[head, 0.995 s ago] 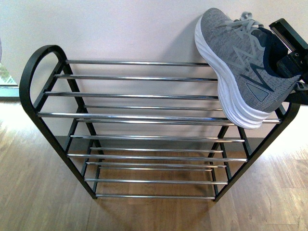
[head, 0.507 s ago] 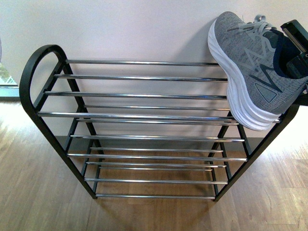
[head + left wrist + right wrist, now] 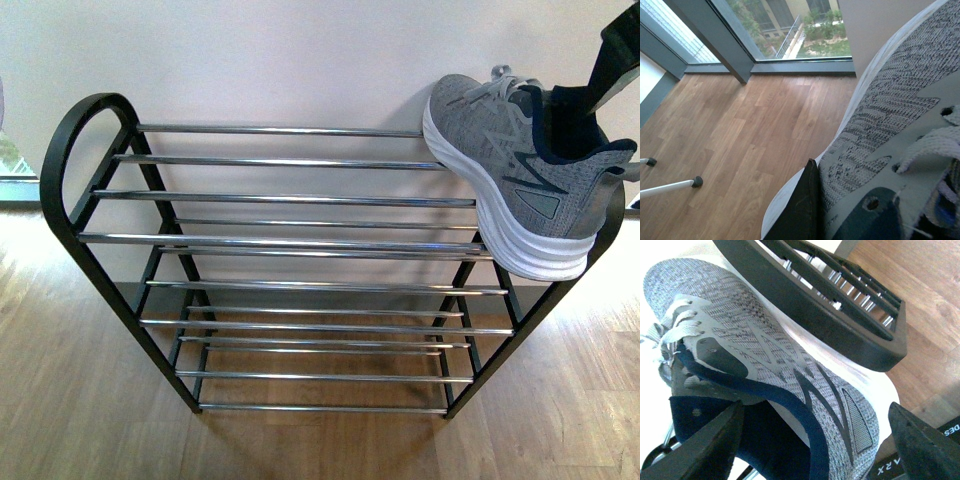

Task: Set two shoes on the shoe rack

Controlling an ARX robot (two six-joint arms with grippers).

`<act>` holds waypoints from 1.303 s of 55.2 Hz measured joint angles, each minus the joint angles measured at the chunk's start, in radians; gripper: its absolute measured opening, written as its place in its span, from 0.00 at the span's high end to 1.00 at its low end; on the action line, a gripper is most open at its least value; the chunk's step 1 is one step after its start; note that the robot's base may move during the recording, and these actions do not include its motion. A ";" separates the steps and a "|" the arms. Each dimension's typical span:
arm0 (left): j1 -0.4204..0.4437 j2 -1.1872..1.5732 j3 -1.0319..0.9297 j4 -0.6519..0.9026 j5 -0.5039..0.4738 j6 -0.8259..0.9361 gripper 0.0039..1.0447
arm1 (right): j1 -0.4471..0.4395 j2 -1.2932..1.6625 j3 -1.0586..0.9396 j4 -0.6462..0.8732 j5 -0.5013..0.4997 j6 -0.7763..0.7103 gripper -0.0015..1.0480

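Front view shows the first shoe [image 3: 520,190] lying on the top tier of the shoe rack [image 3: 290,198] at its right end, toe toward the wall, heel at the front bars and hard by the arched side frame. In the right wrist view the right gripper [image 3: 815,442] is spread wide, one finger [image 3: 710,440] down inside the navy collar and the other clear of the heel, so nothing is pinched. The left wrist view is filled by the second shoe [image 3: 890,110], seen above the wooden floor [image 3: 740,130], with one dark finger of the left gripper [image 3: 802,215] against its side. Its mate is hidden, so I cannot tell if it clamps. These sneakers look light. The knit upper would buckle under a squeeze, while the padded heel collar seems the firmest hold. The thick foam sole should bridge the thin chrome bars, though those bars look slick.
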 joint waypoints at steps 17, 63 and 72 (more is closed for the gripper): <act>0.000 0.000 0.000 0.000 0.000 0.000 0.99 | -0.104 -0.147 -0.036 0.145 0.215 -0.327 0.09; -0.002 0.000 0.000 0.000 0.001 0.000 0.99 | -0.064 -0.584 -0.826 1.185 -0.098 -1.062 0.98; -0.001 0.000 0.000 0.000 -0.003 0.000 0.99 | -0.036 -0.670 -0.887 1.167 -0.071 -1.062 0.98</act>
